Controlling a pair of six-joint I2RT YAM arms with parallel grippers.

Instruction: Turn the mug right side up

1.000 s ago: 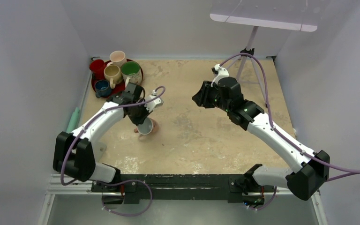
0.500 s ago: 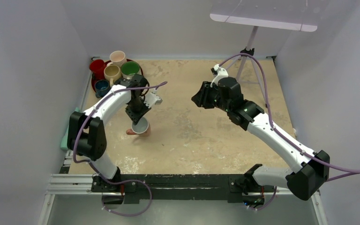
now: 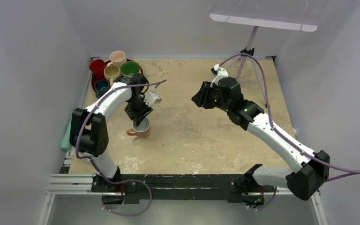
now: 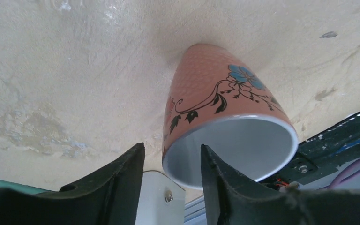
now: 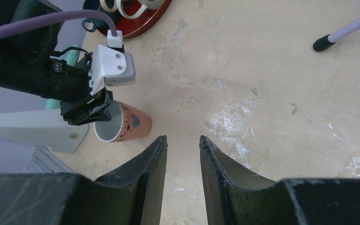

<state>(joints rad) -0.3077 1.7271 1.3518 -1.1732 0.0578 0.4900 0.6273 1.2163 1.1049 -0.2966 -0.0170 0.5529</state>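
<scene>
While the mug (image 4: 215,93) stands mouth-up on the desk (image 3: 192,136), the left gripper (image 4: 172,154), directly above, straddles its rim, jaws parted, not gripping.

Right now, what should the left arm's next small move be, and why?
Probably close the left pincer on the rim of the mug. The mug stands on its base, mouth up, and the jaws straddle its rim wall with a gap on each side, so nothing is gripped; a sideways pull might tip it.
</scene>
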